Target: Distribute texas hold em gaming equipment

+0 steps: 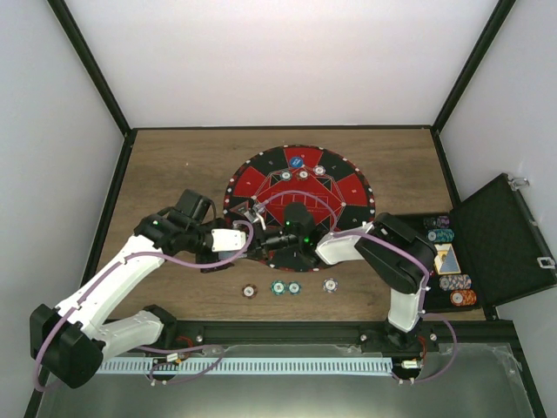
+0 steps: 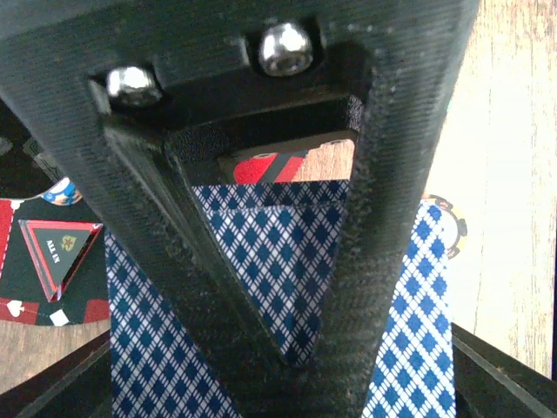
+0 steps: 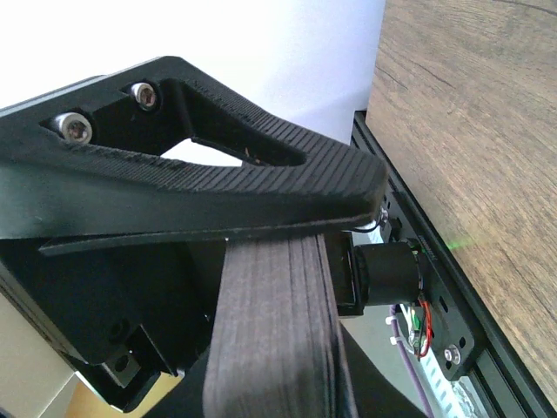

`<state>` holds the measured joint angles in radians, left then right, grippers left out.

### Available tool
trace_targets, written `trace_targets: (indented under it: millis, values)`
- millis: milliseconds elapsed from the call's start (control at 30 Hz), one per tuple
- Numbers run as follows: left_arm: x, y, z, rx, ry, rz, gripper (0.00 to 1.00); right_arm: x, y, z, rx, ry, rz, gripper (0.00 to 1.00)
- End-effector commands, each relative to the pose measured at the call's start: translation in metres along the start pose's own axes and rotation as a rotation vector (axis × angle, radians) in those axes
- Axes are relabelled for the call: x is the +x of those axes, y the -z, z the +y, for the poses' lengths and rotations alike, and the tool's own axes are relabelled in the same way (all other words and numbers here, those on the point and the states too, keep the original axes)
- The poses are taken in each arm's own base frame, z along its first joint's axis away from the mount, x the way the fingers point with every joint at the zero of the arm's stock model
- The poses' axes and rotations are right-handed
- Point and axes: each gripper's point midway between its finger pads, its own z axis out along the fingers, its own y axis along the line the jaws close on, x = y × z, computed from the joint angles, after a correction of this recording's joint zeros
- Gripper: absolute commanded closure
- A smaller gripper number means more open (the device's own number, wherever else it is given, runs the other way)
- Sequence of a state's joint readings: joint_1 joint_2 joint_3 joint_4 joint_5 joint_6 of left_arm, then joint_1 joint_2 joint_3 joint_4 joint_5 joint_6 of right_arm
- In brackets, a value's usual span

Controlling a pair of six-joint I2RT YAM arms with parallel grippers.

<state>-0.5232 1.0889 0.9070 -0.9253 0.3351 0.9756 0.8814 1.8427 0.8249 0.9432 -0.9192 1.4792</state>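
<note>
Playing cards (image 2: 148, 348) with a blue-and-white lattice back are between the two arms, above the near edge of the round red-and-black mat (image 1: 348, 187). At least two of them overlap, backs turned to the left wrist camera.

The left gripper (image 1: 254, 219) comes from the left. In its own view its jaws stand wide apart at the two lower corners. The cards lie in the gap between them and, as far as it shows, are not pinched.

The right gripper (image 1: 271, 237) comes from the right and is closed on the cards. One of its fingers (image 2: 218, 113) lies flat across their backs. In the right wrist view the bunch appears edge-on, pressed under that finger.

On the wooden table (image 1: 174, 174), near the arms' bases, a brown chip (image 1: 250, 291), two teal chips (image 1: 278, 286) touching each other and a white chip (image 1: 330, 284) lie in a row. A blue chip (image 1: 297, 160) lies at the far side of the mat, with three more chips just beside it.

At the far right the black case (image 1: 505, 235) stands open, with stacked chips (image 1: 441, 234) inside.
</note>
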Motion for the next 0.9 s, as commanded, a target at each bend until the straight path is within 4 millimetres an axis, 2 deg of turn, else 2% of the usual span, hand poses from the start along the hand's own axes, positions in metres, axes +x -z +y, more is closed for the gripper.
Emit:
trace_targets:
  millis: [0, 200, 567, 733, 867]
  values:
    - [0.006, 0.0, -0.002, 0.002, -0.018, 0.022, 0.17, 0.0, -0.003, 0.028, -0.057, 0.083, 0.013, 0.92]
    - [0.005, 0.0, 0.002, -0.011, -0.031, 0.019, 0.21, 0.001, -0.003, 0.025, -0.044, 0.083, 0.014, 0.92]
    - [-0.002, 0.004, 0.005, -0.01, -0.036, -0.023, 0.45, 0.004, -0.002, 0.02, -0.029, 0.08, 0.017, 0.92]
    - [-0.007, 0.006, 0.003, 0.005, -0.031, -0.048, 0.48, 0.004, -0.001, 0.017, -0.021, 0.076, 0.015, 0.92]
    - [-0.01, 0.01, 0.002, 0.011, -0.03, -0.06, 0.6, 0.002, -0.002, 0.01, -0.004, 0.065, 0.009, 0.88]
